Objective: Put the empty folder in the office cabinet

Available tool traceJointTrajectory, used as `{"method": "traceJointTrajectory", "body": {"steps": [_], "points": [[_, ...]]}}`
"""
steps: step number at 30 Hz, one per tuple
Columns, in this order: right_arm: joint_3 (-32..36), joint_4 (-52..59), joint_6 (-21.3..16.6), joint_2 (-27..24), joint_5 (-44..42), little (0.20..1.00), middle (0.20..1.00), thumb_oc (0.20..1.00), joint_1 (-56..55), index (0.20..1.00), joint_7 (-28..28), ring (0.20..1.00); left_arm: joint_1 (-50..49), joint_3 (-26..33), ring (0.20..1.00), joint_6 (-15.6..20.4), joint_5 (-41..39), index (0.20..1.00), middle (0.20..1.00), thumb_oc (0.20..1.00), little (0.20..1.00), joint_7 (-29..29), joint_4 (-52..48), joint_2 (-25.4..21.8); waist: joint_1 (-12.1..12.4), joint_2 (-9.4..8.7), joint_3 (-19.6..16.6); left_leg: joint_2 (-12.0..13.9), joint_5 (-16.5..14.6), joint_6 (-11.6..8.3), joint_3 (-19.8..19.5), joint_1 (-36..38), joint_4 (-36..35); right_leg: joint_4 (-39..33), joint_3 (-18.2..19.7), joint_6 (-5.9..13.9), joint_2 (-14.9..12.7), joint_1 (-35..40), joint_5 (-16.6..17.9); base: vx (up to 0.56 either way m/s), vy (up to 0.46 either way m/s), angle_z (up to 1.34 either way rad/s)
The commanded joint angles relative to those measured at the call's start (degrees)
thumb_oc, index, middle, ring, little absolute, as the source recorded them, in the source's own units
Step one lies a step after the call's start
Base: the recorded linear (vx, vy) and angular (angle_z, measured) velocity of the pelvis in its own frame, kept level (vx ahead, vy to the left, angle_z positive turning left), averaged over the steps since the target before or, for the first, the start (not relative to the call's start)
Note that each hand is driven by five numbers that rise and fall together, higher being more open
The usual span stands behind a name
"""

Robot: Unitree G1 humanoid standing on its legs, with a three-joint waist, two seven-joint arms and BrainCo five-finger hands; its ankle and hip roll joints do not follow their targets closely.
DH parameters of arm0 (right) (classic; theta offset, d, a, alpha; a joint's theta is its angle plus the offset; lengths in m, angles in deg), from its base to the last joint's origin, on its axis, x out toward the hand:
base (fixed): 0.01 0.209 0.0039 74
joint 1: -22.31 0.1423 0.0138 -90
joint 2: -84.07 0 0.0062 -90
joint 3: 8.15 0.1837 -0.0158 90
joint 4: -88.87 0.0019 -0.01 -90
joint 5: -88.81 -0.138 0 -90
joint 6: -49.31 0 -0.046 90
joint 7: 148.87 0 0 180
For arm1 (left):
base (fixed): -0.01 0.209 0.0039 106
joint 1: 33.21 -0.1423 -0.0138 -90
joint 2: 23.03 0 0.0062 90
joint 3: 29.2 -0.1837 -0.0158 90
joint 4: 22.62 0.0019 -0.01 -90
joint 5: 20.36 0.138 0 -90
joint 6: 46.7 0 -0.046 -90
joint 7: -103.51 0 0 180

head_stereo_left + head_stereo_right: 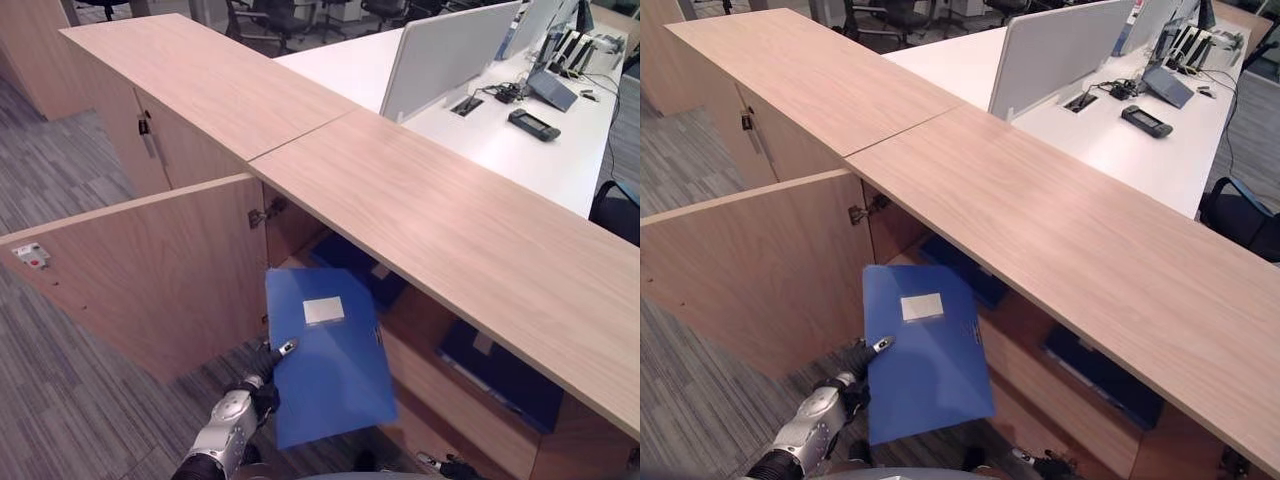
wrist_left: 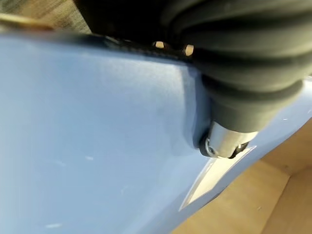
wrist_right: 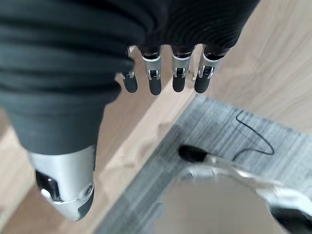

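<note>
I hold a blue folder (image 1: pixel 330 360) with a white label, tilted, in front of the open office cabinet (image 1: pixel 430 210). My left hand (image 1: pixel 262 375) is shut on the folder's left edge, with the thumb (image 2: pixel 226 139) pressed on its top face. The folder's upper end reaches under the cabinet's top, at the opening beside the open door (image 1: pixel 150 270). My right hand (image 3: pixel 156 78) hangs low by the cabinet's front, fingers relaxed and holding nothing.
Other blue folders (image 1: pixel 500 375) lie on the shelf inside the cabinet, one further back (image 1: pixel 360 265). The open door swings out to the left. Behind the cabinet stands a white desk (image 1: pixel 500 140) with a grey divider screen (image 1: pixel 445 55) and a dark device (image 1: pixel 533 124).
</note>
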Motion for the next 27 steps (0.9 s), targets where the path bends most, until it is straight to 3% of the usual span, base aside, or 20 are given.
{"method": "traceJointTrajectory", "body": {"steps": [1,3,5,7,9,10,12,13,14,15,17,20,27], "points": [[-0.8,1.2,0.2,-1.3,1.2,1.0,1.0,1.0,2.8,1.0,-0.1,1.0,5.8,0.7,0.2,2.8,-5.8,0.2,0.2,0.2,0.2,-0.4,-5.0,3.9,0.4,0.03,1.9,-0.3,-4.0,0.8,-2.2,-1.2,3.2,9.4,0.0,2.06,1.6,2.7,-9.2,0.05,0.102,0.1],[-1.5,1.2,0.4,-0.5,1.7,1.0,1.0,1.0,2.9,1.0,0.0,1.0,7.9,0.8,0.2,3.3,-6.9,0.2,0.2,0.2,0.2,-1.3,-4.3,4.4,0.4,-0.7,2.5,-0.6,-5.1,1.69,-2.6,-0.7,3.5,16.1,0.7,4.32,0.1,-0.2,-8.0,0.05,0.09,0.16],[-2.4,1.5,0.7,0.4,2.2,1.0,1.0,1.0,3.3,1.0,0.0,1.0,10.3,1.5,0.2,4.6,-8.7,0.2,0.2,0.2,0.2,-2.9,-2.6,5.3,-0.4,-1.2,4.3,-0.8,-5.5,2.43,-3.5,0.7,2.9,23.9,2.6,7.43,-1.3,-4.8,-2.7,0.02,0.076,0.18],[-2.9,2.0,0.4,1.0,2.1,1.0,1.0,1.0,3.7,1.0,0.3,1.0,12.8,1.6,0.2,5.8,-9.9,0.2,0.2,0.2,0.2,-4.1,-1.4,6.1,-1.3,-0.49,4.9,0.4,-5.1,2.48,-5.0,0.8,2.1,28.2,6.0,8.32,0.4,-8.7,-1.3,0.02,0.0,0.27],[-3.2,2.8,0.0,1.2,1.2,1.0,1.0,1.0,3.9,1.0,0.9,1.0,16.0,1.7,0.2,6.7,-10.6,0.2,0.2,0.2,0.2,-4.9,0.3,6.8,-2.2,-0.58,5.3,0.5,-5.0,1.82,-6.8,1.2,0.4,25.1,9.6,7.91,0.8,-10.0,-3.5,0.09,-0.045,0.35],[-3.2,2.8,0.0,1.2,1.2,1.0,1.0,1.0,3.9,1.0,0.9,1.0,16.0,1.7,0.2,6.8,-10.6,0.2,0.2,0.2,0.2,-4.9,0.3,6.8,-2.2,-0.58,5.4,0.5,-5.0,1.81,-6.9,1.3,0.4,25.1,9.6,7.91,0.8,-9.9,-3.5,0.11,-0.095,0.29],[-4.7,3.3,-0.3,1.0,1.2,1.0,1.0,1.0,4.1,1.0,1.3,1.0,21.0,0.9,0.2,8.5,-11.8,0.2,0.2,0.2,0.2,-6.3,2.6,7.6,-3.1,-1.32,5.8,0.2,-5.5,0.41,-8.6,1.0,-0.2,13.1,11.6,6.17,-1.3,-9.8,-4.2,0.13,-0.134,0.36],[-4.7,3.3,-0.3,0.9,1.2,1.0,1.0,1.0,4.1,1.0,1.3,1.0,21.1,0.9,0.2,8.5,-11.8,0.2,0.2,0.2,0.2,-6.3,2.7,7.6,-3.3,-1.18,6.0,0.3,-5.6,0.36,-8.8,1.2,-0.2,12.6,11.3,6.15,-1.2,-9.3,-4.1,0.18,-0.198,0.38],[-5.4,3.5,-0.2,0.8,1.7,1.0,1.0,1.0,4.6,1.0,1.6,1.0,23.7,1.0,0.2,9.2,-12.5,0.2,0.2,0.2,0.2,-7.0,3.7,8.1,-4.5,-1.41,6.4,0.5,-6.5,-0.52,-9.9,1.7,-0.6,6.9,12.8,6.53,-2.5,-12.2,-1.1,0.21,-0.204,0.35],[-5.7,3.5,0.0,0.6,2.1,1.0,1.0,1.0,4.6,1.0,1.6,1.0,25.0,1.0,0.2,9.8,-12.6,0.2,0.2,0.2,0.2,-7.6,4.4,8.5,-5.5,-1.44,6.6,0.8,-7.0,-0.97,-10.3,2.4,-0.8,5.6,13.8,7.23,-3.1,-13.4,0.5,0.25,-0.247,0.27],[-6.5,3.7,-0.1,0.6,2.4,1.0,1.0,1.0,3.8,1.0,1.4,1.0,26.8,1.6,0.2,10.0,-12.6,0.2,0.2,0.2,0.2,-7.3,7.4,9.0,-6.5,-2.24,6.4,0.6,-8.1,-1.58,-10.7,3.5,-0.7,3.0,15.3,7.36,-3.5,-12.1,0.9,0.19,-0.154,0.38],[-8.0,3.5,-0.3,0.4,3.8,1.0,1.0,1.0,3.8,1.0,1.0,1.0,29.0,3.5,0.2,11.3,-14.2,0.2,0.2,0.2,0.2,-8.6,9.0,10.3,-7.3,-2.86,6.0,0.7,-8.4,-2.31,-11.1,4.6,-0.7,2.2,15.6,7.04,-3.0,-10.7,2.1,0.11,-0.192,0.36],[-9.5,3.6,-1.2,-1.8,4.3,1.0,1.0,1.0,3.7,1.0,1.1,1.0,33.6,8.4,0.2,13.9,-20.3,0.2,0.2,0.2,0.2,-10.7,11.6,12.1,-10.0,-0.41,5.7,5.7,-7.5,-4.91,-11.0,4.0,0.1,4.1,15.1,4.6,1.1,-11.2,-0.9,0.05,-0.209,0.07]]}}
